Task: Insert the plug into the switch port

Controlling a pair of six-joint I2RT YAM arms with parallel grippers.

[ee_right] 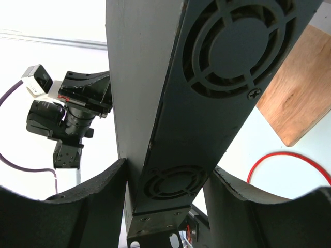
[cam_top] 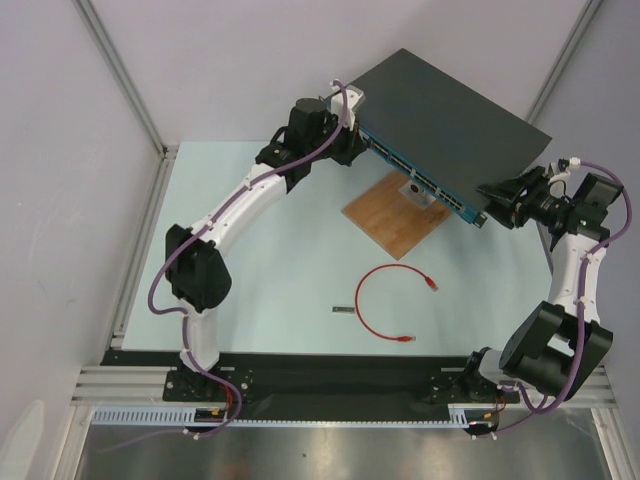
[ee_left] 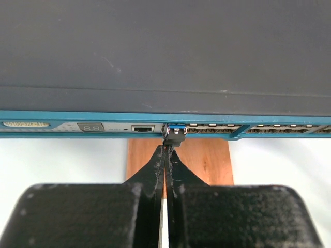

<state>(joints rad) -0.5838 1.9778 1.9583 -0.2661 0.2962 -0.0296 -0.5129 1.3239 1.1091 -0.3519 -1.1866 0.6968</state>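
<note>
One red cable with two plugs lies loose; left gripper pressed shut at one switch, right gripper clamping its end.

Cable before board; switch behind.

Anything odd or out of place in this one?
Yes: the red cable lies loose on the table, its plug untouched, while the shut left gripper noses a blue-tabbed piece in the switch.
</note>
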